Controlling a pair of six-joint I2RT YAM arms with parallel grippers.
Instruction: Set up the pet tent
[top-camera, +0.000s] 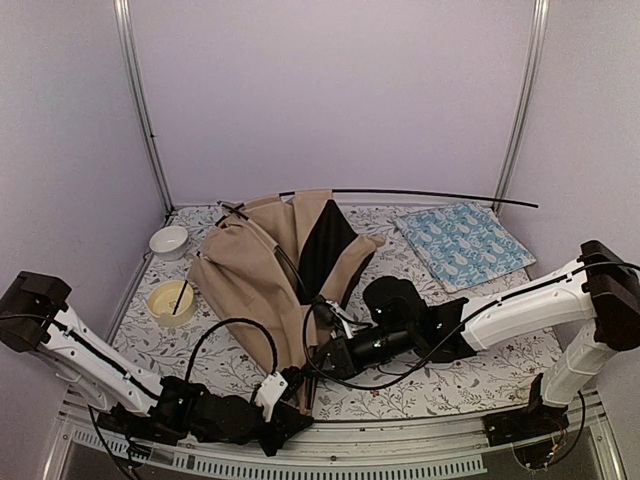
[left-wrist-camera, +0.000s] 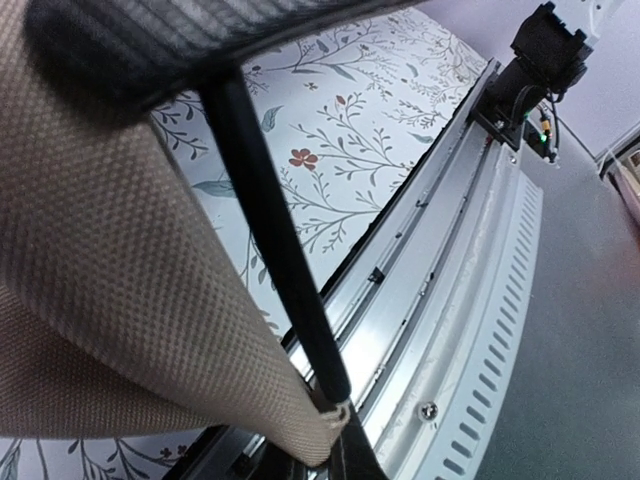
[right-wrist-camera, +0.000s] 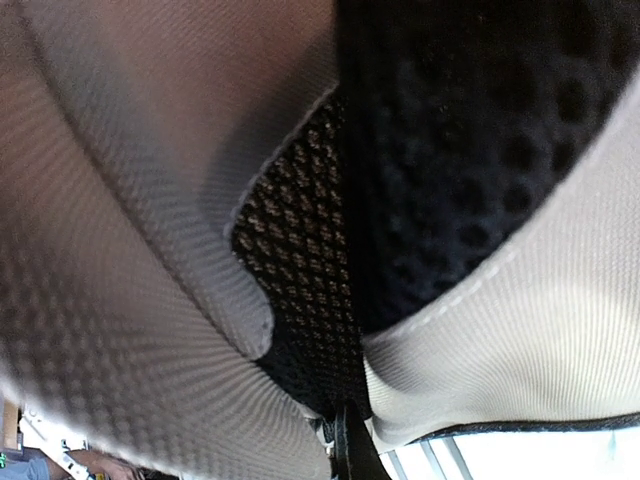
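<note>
The pet tent (top-camera: 255, 275) lies collapsed in tan folds with a black inner panel at the table's middle. One thin black pole (top-camera: 420, 193) arcs free to the back right. My left gripper (top-camera: 290, 395) is at the tent's near corner by the table's front edge. In the left wrist view it (left-wrist-camera: 340, 445) is shut on the tan corner (left-wrist-camera: 320, 425), where a black pole (left-wrist-camera: 270, 230) enters the fabric. My right gripper (top-camera: 322, 358) is pushed into the folds just behind. In the right wrist view it (right-wrist-camera: 345, 448) is shut on tan canvas (right-wrist-camera: 120, 250) and black mesh (right-wrist-camera: 300, 260).
A blue patterned cushion (top-camera: 465, 243) lies at the back right. A yellow feeder bowl (top-camera: 170, 302) and a white bowl (top-camera: 169, 241) sit at the left. The metal front rail (left-wrist-camera: 450, 300) runs right under my left gripper. Black cables loop over the floral cloth (top-camera: 420, 385).
</note>
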